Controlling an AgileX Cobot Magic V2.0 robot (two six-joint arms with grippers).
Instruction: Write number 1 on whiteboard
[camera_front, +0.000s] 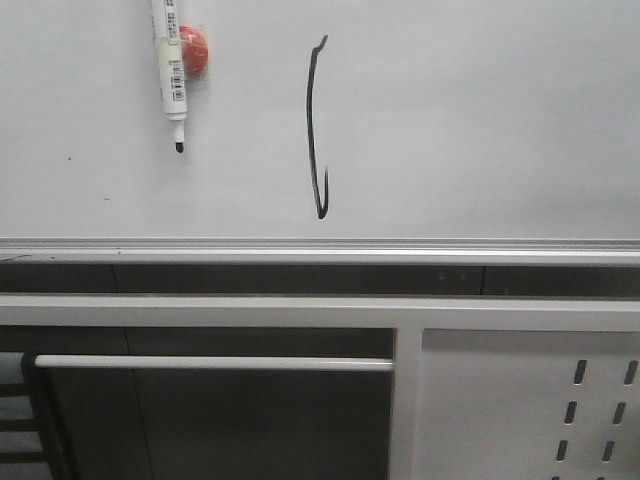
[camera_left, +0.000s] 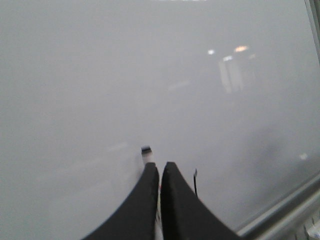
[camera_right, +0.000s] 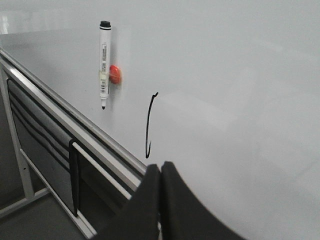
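Observation:
The whiteboard (camera_front: 480, 120) fills the upper front view, with a silver rail (camera_front: 320, 247) along its lower edge. The number 1 (camera_front: 314, 130) is a thin black, slightly bowed stroke near the board's middle; it also shows in the right wrist view (camera_right: 148, 125). A short piece of it shows in the left wrist view (camera_left: 195, 180). My left gripper (camera_left: 160, 165) is shut in front of the board (camera_left: 100, 75). My right gripper (camera_right: 160, 165) is shut and empty, off the board (camera_right: 240, 75) below the stroke. Neither gripper shows in the front view.
A white marker pen (camera_front: 170, 70) hangs tip down on the board beside a red magnet (camera_front: 197, 50), left of the stroke and free of any gripper (camera_right: 104, 65). Its black tip (camera_left: 145, 150) points down toward the rail. Below the rail are a white perforated panel (camera_front: 530, 410) and a horizontal bar (camera_front: 215, 363).

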